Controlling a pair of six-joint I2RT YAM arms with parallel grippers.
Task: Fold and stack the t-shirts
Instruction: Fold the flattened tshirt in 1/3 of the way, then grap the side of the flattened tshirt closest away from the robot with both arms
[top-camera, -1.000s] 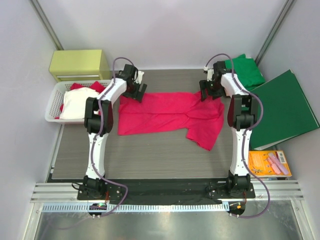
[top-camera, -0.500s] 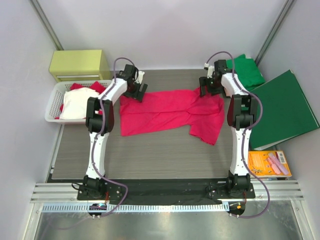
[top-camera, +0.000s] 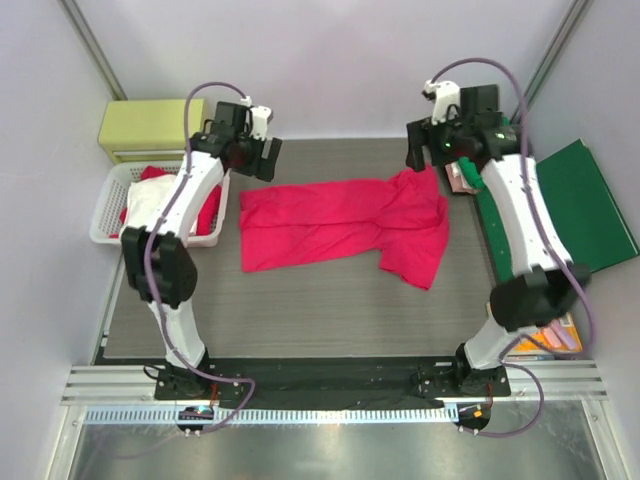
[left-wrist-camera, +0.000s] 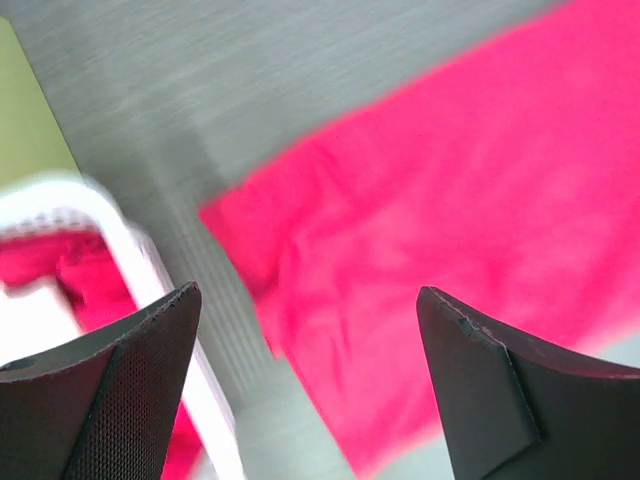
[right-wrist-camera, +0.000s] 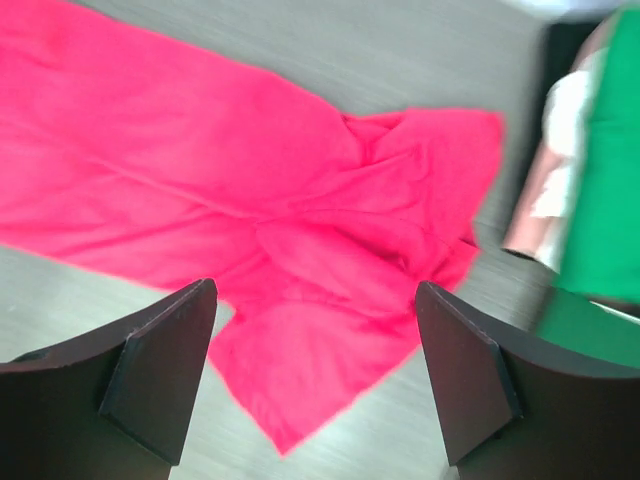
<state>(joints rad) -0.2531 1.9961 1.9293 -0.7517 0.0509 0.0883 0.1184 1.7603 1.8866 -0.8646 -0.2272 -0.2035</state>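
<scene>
Starting at the left edge: a yellow-green box (top-camera: 155, 127) stands in the far corner, and just in front of it a white basket (top-camera: 100, 225) holds a red cloth (top-camera: 155, 173) under a white cloth (top-camera: 150, 205).

The left claw (left-wrist-camera: 305, 300) hangs above the basket's inner corner, beside the far-left corner of the shirt. Its fingers (left-wrist-camera: 120, 390) stand wide apart with nothing between them. It is raised clear of the cloth.

The pinkish-red t-shirt (top-camera: 340, 222) lies crosswise on the grey tabletop (top-camera: 300, 310), between the two claws. Its left part is flat and roughly rectangular. Its right part is rumpled, with folds bunched toward the far-right corner and one flap reaching toward the near edge. The neck label cannot be made out.

The right claw (right-wrist-camera: 315, 290) hovers over the shirt's far-right corner, fingers spread wide, holding nothing and not touching the fabric.

Just to its right, the right wrist view shows a pale pink cloth (right-wrist-camera: 555, 150) against a green cloth (right-wrist-camera: 610, 130), both blurred; which lies on top cannot be told.

A flat dark-green folder (top-camera: 590, 215) lies by the right wall. Near the right arm's base an orange packet (top-camera: 550, 338) peeks out, mostly hidden by the arm.
</scene>
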